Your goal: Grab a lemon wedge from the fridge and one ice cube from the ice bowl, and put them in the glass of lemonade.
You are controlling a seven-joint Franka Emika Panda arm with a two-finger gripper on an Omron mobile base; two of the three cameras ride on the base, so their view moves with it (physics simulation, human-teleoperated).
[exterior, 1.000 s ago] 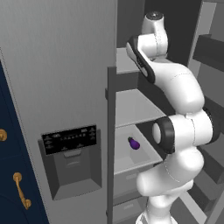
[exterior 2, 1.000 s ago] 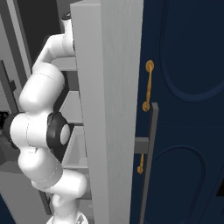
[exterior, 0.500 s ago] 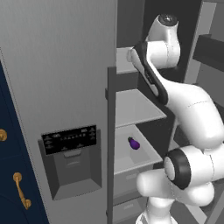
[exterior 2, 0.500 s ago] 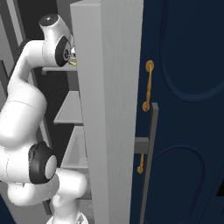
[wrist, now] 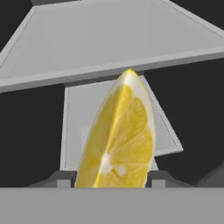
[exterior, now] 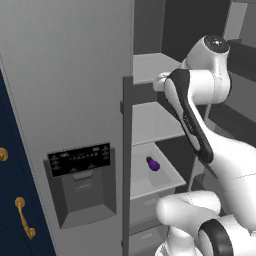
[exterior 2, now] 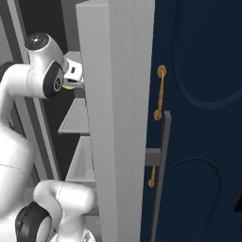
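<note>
Gripping the small bright yellow lemon wedge (wrist: 120, 140) between its two dark finger tips, the gripper (wrist: 111, 178) is hanging inside the tall grey metal fridge (exterior: 70, 80), above its grey shelves (wrist: 113, 39). It should be withdrawing straight out, clearing the open door (exterior 2: 120, 118) rightward without loosening its squeeze.

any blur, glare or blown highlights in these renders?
Hand view: lemon wedge sharp, evenly lit, no glare. Left base view: flat lighting, dark fridge interior, eggplant crisp. Right base view: the arm's lower link sharp, gold handle without hotspot.
</note>
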